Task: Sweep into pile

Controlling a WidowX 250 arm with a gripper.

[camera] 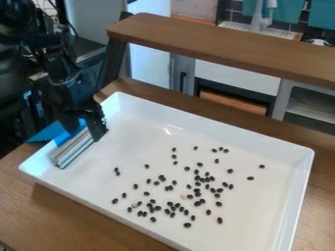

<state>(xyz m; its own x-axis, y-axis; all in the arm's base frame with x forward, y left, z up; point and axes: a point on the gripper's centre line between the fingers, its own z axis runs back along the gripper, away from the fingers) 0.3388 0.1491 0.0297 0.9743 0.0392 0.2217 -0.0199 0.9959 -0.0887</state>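
In the tray's left end, the black gripper (83, 128) hangs low over a sweeping tool with a silver ribbed bar (73, 148) and a blue part (68, 137). The bar lies slantwise near the left wall, and the gripper overlaps its upper end; whether it holds the tool is hidden. Many small black beans (198, 192) lie scattered over the middle and right of the white tray (140, 142), closest together around the centre right and lower middle. Several stray ones lie farther out, such as a bean (262, 166) toward the right wall.
Raised white walls (216, 128) surround the tray, which rests on a brown wooden table (72, 208). Behind it stands a raised wooden shelf (222, 46), with grey and white cabinets beyond. The sweeping tool's blue part juts over the tray's left edge.
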